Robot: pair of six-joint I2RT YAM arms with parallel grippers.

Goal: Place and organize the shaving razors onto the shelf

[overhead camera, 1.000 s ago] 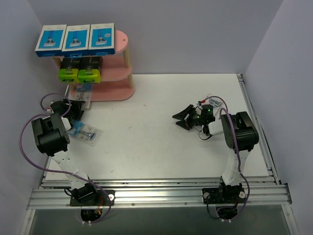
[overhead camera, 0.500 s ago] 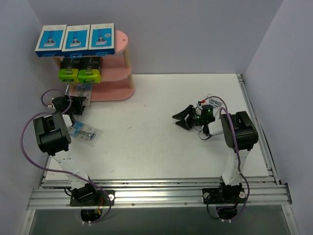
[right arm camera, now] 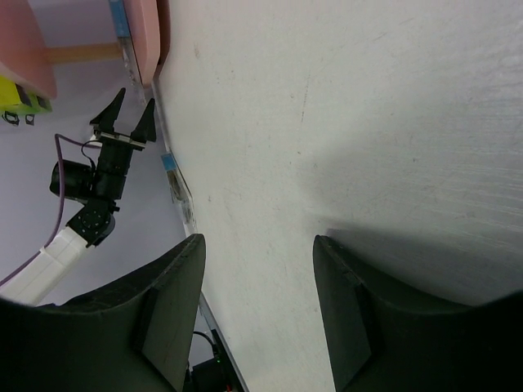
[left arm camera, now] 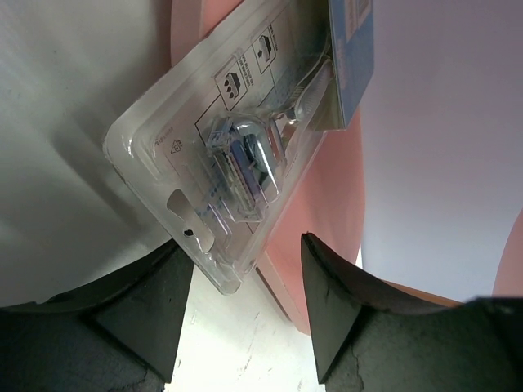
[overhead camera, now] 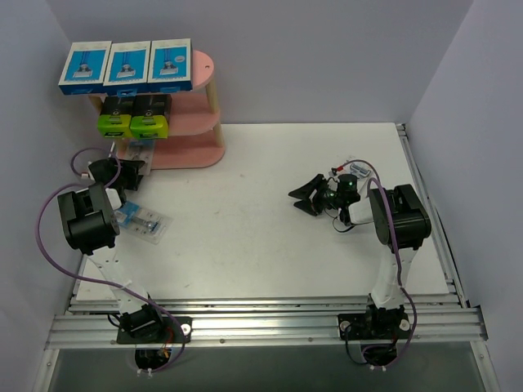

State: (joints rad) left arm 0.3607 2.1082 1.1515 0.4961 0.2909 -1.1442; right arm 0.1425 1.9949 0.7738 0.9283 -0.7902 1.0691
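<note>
My left fingers [left arm camera: 241, 245] stand open astride the pack [left arm camera: 237, 155], its length running ahead onto the shelf [left arm camera: 331, 204]; my right fingers [overhead camera: 294, 202] open, empty.

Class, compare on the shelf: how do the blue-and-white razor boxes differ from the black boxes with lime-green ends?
There are three blue-and-white boxes but two black boxes. The blue-and-white boxes sit on the top tier of the pink shelf; the black boxes sit one tier lower. Both sets are lined up side by side at the shelf's left end.
</note>
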